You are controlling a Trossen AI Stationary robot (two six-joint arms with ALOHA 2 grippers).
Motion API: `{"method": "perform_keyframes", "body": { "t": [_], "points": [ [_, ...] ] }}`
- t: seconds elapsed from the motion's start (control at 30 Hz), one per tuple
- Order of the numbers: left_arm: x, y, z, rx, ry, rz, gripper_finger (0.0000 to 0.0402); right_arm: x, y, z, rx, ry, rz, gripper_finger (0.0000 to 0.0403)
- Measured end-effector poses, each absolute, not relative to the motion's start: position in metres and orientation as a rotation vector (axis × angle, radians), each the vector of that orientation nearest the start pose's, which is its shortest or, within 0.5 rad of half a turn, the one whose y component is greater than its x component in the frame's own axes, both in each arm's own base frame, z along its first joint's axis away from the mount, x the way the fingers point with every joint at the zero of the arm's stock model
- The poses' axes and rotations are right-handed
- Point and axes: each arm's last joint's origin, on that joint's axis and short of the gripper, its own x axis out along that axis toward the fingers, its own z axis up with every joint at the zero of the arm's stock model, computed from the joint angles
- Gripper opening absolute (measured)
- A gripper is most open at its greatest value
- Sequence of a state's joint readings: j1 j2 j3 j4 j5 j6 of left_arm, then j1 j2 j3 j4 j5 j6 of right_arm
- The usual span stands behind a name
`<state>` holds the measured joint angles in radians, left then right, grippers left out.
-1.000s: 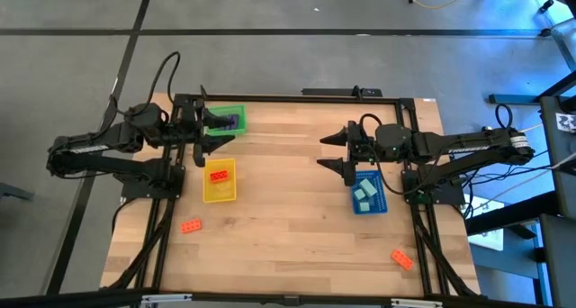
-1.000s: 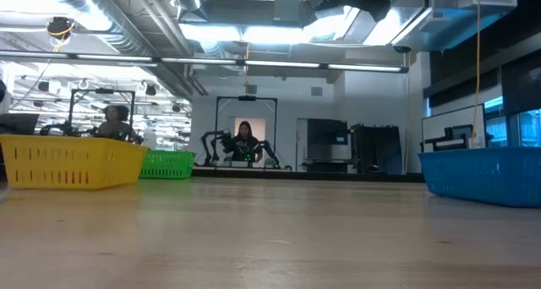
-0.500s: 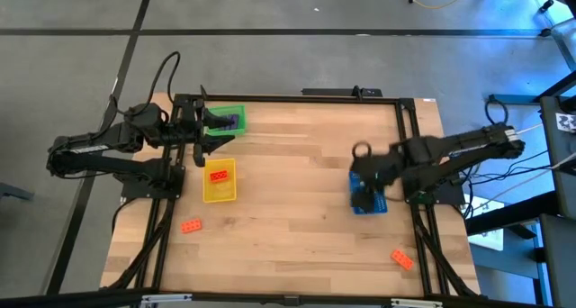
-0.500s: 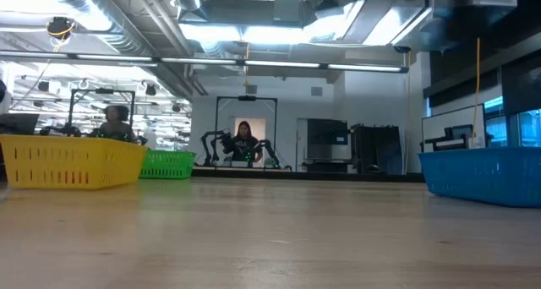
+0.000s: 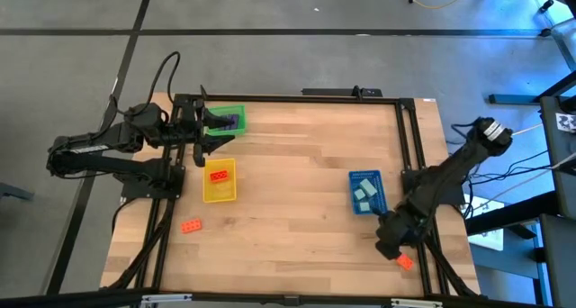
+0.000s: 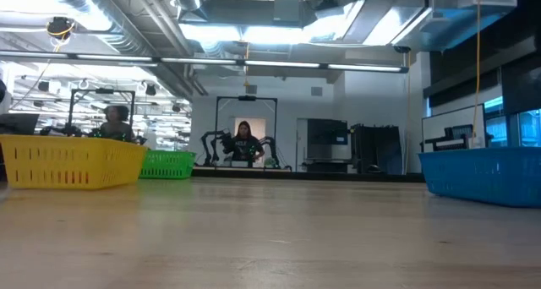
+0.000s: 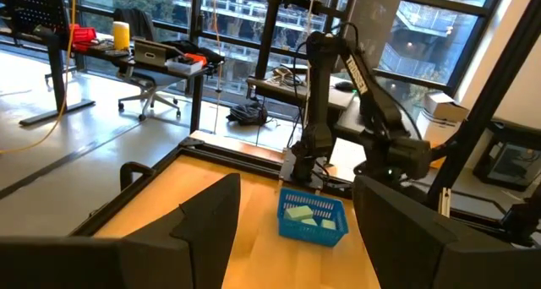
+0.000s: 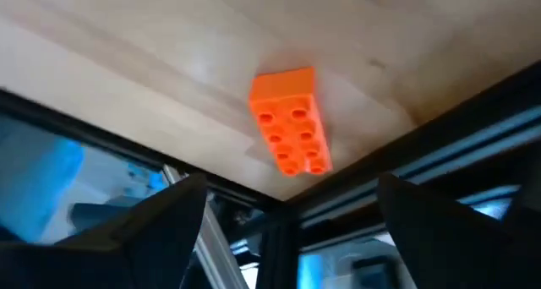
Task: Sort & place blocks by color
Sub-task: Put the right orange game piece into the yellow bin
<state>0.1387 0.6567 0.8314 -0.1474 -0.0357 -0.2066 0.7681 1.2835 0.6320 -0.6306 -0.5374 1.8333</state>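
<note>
Right claw point(image 5: 392, 246) has swung from above the blue tray point(image 5: 366, 192) to lower right of the high view, jaws wide, empty, over the orange block point(image 8: 291, 120) near the counter point(image 5: 297, 200) edge. Pick looks next. Left claw point(image 5: 209, 131) open, parked upper left.

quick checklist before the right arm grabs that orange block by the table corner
1. Right tool open: ok.
2. Right tool beside the orange block, block between the fingers in the right wrist view: ok.
3. Block lies flat, studs up, touching nothing: ok.
4. Height above the block: a few centimetres.
5. Yellow tray holds only orange, has room: ok.
6. Left tool waits at the green tray, away from the block: ok.
</note>
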Motion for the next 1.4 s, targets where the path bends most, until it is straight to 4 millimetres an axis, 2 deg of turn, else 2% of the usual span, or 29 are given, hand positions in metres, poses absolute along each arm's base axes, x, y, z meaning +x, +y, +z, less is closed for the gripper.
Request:
{"method": "perform_keyframes", "body": {
  "t": [0.13,0.53,0.9,1.07,1.2,1.27,1.4],
  "points": [
    [0.137,0.02,0.369,-0.205,-0.046,0.171,0.0221,0.13,0.155,0.152,1.195,1.866,-0.497,0.0344],
    [0.137,0.02,0.369,-0.204,-0.048,0.172,0.0221,0.139,0.165,0.121,1.098,1.863,-0.542,0.0332],
    [0.137,0.02,0.369,-0.205,-0.047,0.172,0.0221,0.141,0.168,0.11,1.066,1.932,-0.526,0.0327],
    [0.137,0.02,0.369,-0.201,-0.047,0.172,0.0221,0.14,0.168,0.11,1.051,1.947,-0.505,0.0279],
    [0.137,0.02,0.369,-0.2,-0.047,0.172,0.0221,0.14,0.168,0.114,0.991,1.954,-0.456,0.0192],
    [0.137,0.02,0.369,-0.2,-0.047,0.172,0.0221,0.142,0.17,0.119,0.962,1.937,-0.373,0.0143],
    [0.137,0.02,0.369,-0.198,-0.047,0.172,0.0221,0.152,0.177,0.139,0.909,1.881,-0.127,0.014]
  ]
}}
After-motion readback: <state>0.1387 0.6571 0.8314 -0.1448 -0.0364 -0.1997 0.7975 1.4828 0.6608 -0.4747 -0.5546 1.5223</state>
